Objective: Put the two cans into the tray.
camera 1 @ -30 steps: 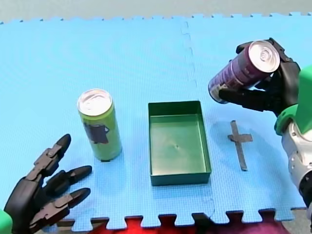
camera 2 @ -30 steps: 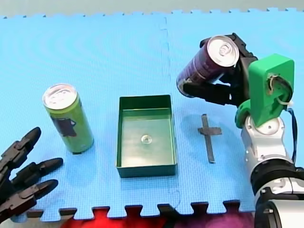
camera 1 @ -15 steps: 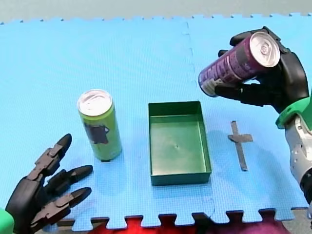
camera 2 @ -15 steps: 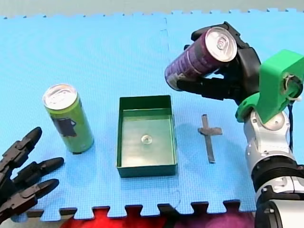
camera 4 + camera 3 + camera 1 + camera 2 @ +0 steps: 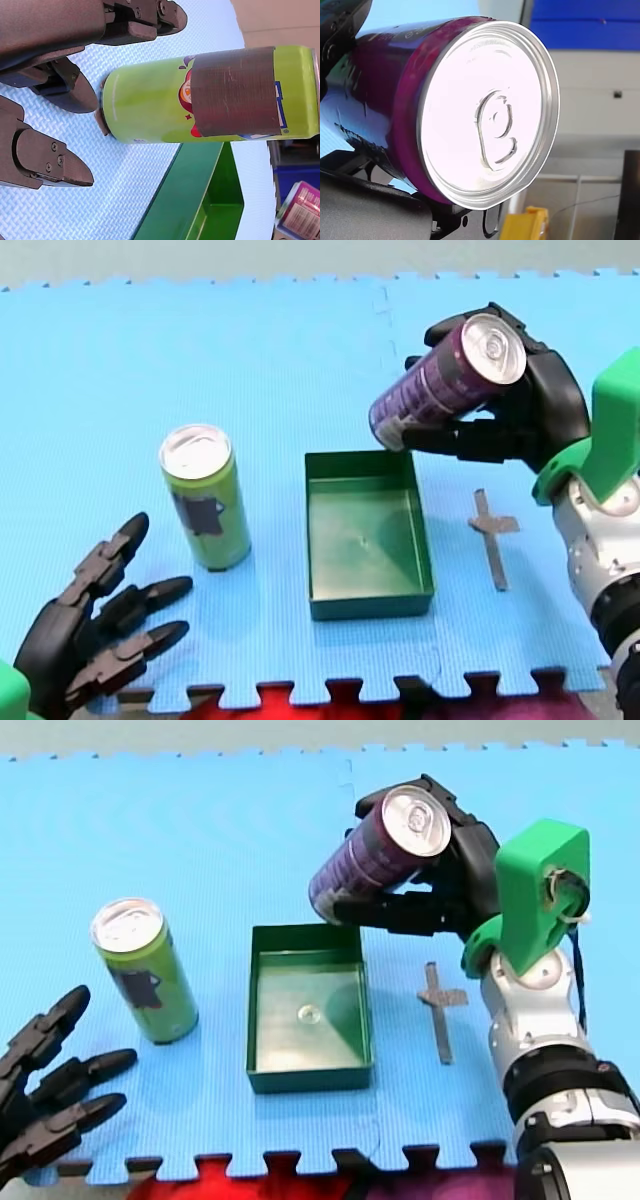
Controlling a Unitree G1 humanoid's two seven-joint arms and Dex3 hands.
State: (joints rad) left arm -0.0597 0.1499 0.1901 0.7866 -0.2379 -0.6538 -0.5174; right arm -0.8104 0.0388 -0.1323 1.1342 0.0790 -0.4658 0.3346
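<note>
A blue foam mat (image 5: 250,360) covers the work surface. A green rectangular tray (image 5: 370,603) sits toward the middle of the mat's near edge with no can in it, so neither placement is done yet. The robot's right hand (image 5: 520,425) reaches in from the mat's right side and grasps a purple can (image 5: 440,380). The can is tilted with its base above the tray's far right corner, apparently lined up for lowering inside. A green can (image 5: 208,505) stands upright on the mat beside the tray's left wall. It is probably within reach of the left hand (image 5: 95,630), which holds nothing at the mat's near left corner. A grey tape cross (image 5: 493,540) lies right of the tray.
</note>
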